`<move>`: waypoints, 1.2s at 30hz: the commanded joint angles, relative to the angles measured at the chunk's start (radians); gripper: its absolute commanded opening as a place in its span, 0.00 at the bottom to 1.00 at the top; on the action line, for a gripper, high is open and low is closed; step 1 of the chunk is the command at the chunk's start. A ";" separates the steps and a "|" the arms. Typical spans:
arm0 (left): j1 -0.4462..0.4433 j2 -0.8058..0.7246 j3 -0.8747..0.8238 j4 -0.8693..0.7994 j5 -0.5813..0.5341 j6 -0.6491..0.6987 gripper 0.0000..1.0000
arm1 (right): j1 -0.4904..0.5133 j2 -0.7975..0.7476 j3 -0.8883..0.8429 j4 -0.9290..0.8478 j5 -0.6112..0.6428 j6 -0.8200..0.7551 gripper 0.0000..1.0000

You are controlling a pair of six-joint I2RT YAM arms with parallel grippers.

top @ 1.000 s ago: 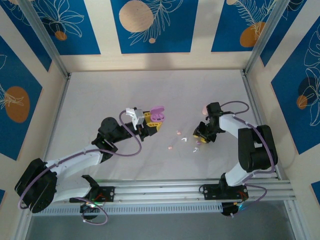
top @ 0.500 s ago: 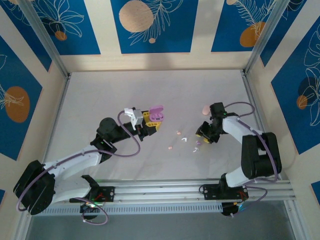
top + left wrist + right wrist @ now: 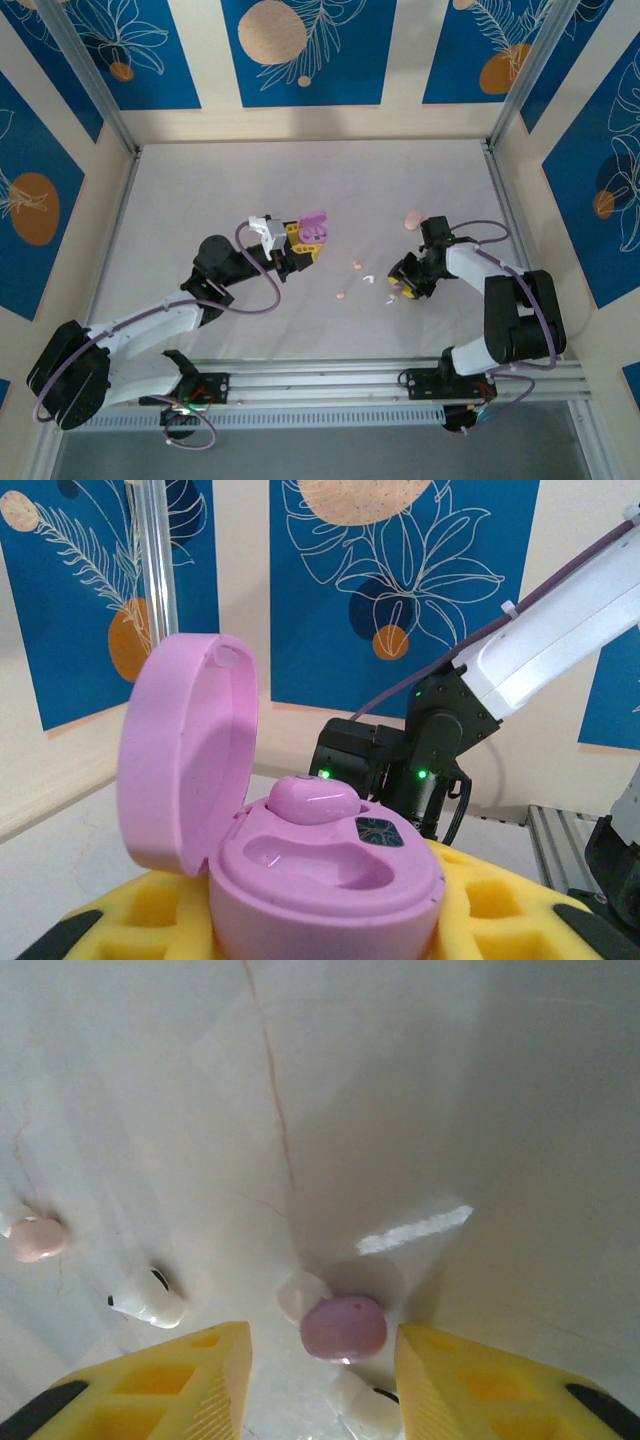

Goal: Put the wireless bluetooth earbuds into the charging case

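Right wrist view showed the right tool (image 3: 320,1360) spread around a purple earbud (image 3: 343,1327) on the worktop (image 3: 400,1080), where close white earbuds (image 3: 365,1408) could foul its pinch, while the left tool (image 3: 325,918) clamped the open case (image 3: 330,865).

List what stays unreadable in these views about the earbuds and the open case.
- Top view: the loose earbuds are too small to tell left from right.
- Left wrist view: the purple case has its base cut off by the bottom edge.
- Right wrist view: a white earbud sits at the bottom edge, partly cut off; a pale piece is half hidden behind the purple earbud.
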 commanded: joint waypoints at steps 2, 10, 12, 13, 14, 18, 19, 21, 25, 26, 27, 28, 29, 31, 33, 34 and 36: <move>-0.013 -0.016 -0.001 0.013 -0.007 0.010 0.25 | 0.007 0.022 0.003 0.034 -0.035 0.004 0.40; -0.012 -0.018 0.006 0.002 -0.006 0.013 0.25 | 0.010 0.071 0.061 0.038 -0.010 -0.056 0.37; -0.012 -0.015 0.007 0.002 -0.006 0.012 0.25 | 0.010 0.087 0.077 0.043 -0.017 -0.069 0.37; -0.013 -0.013 0.008 0.002 -0.008 0.013 0.25 | 0.010 0.095 0.088 0.042 -0.018 -0.074 0.37; -0.013 -0.013 0.010 0.002 -0.005 0.011 0.25 | 0.010 0.102 0.096 0.044 -0.019 -0.077 0.36; -0.013 -0.013 0.012 -0.002 -0.003 0.009 0.25 | 0.013 0.143 0.134 0.054 -0.047 -0.095 0.36; -0.013 -0.014 0.012 -0.005 -0.004 0.009 0.25 | 0.014 0.155 0.147 0.052 -0.054 -0.101 0.36; -0.013 -0.019 0.012 -0.010 -0.006 0.010 0.25 | 0.021 0.175 0.167 0.038 -0.058 -0.114 0.36; -0.013 -0.028 0.011 -0.021 -0.008 0.013 0.25 | 0.035 0.175 0.183 0.008 -0.025 -0.123 0.37; -0.012 -0.031 0.011 -0.024 -0.009 0.015 0.25 | 0.036 0.170 0.184 -0.001 -0.013 -0.122 0.37; -0.013 -0.033 0.010 -0.027 -0.010 0.016 0.25 | 0.035 0.162 0.183 -0.016 0.003 -0.119 0.37; -0.013 -0.034 0.010 -0.029 -0.010 0.018 0.25 | 0.035 0.152 0.182 -0.033 0.025 -0.119 0.37; -0.013 -0.035 0.011 -0.029 -0.011 0.018 0.25 | 0.035 0.143 0.179 -0.044 0.042 -0.118 0.38; -0.013 -0.034 0.012 -0.029 -0.010 0.018 0.25 | 0.029 0.118 0.166 -0.051 0.065 -0.121 0.39; -0.013 -0.033 0.012 -0.028 -0.008 0.019 0.25 | 0.020 0.107 0.155 -0.050 0.061 -0.135 0.39; -0.013 -0.030 0.012 -0.026 -0.007 0.019 0.25 | 0.018 0.107 0.153 -0.045 0.046 -0.153 0.39; -0.013 -0.025 0.014 -0.023 -0.005 0.015 0.25 | 0.015 0.117 0.157 -0.043 0.021 -0.172 0.39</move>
